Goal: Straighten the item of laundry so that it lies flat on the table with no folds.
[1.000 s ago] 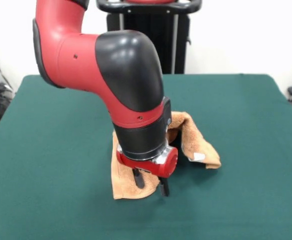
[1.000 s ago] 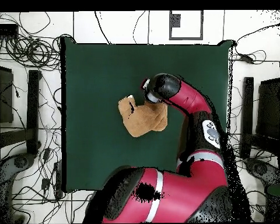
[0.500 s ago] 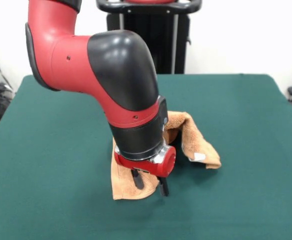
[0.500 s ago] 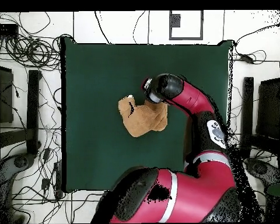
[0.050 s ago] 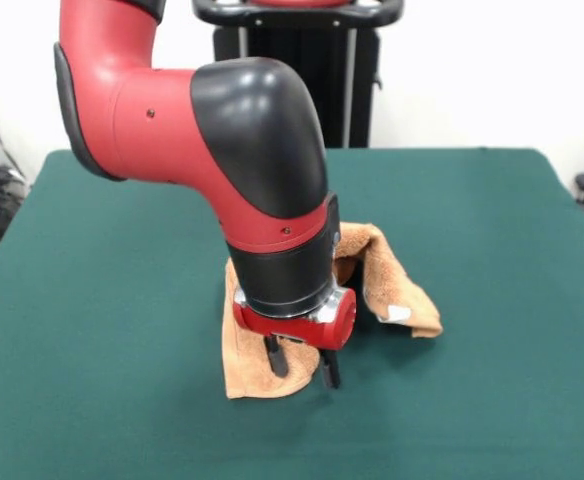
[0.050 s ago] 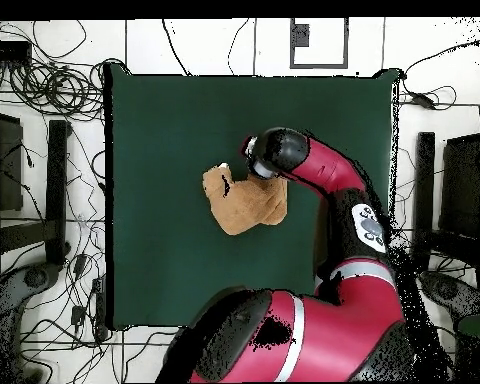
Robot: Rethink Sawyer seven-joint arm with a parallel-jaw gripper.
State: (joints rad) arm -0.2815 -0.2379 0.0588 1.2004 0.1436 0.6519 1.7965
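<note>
Jaws first: both black fingers [image 5: 276, 357] of the gripper [image 5: 301, 366] point down at the near edge of the towel [image 5: 252, 365], one over the cloth and one at its border, with a gap showing between them. From the front view I read them as parted and low at the fabric, but I cannot tell whether any cloth is actually pinched between them, so I will not call it a grasp.

The orange-tan towel [image 6: 246, 203] lies near the middle of the green table [image 6: 164, 140], bunched up. In the front view one part stands in a raised fold behind the wrist and drapes down toward the white tag [image 5: 399, 314]; the near part lies flatter under the gripper.

I judge this terry cloth to be light, soft and limp, with no stiffness to push against. It should follow a pull and grip the felt a little, so dragging may spread it. I would take hold at a free corner or edge, not the thick fold, and pinch only one layer.
</note>
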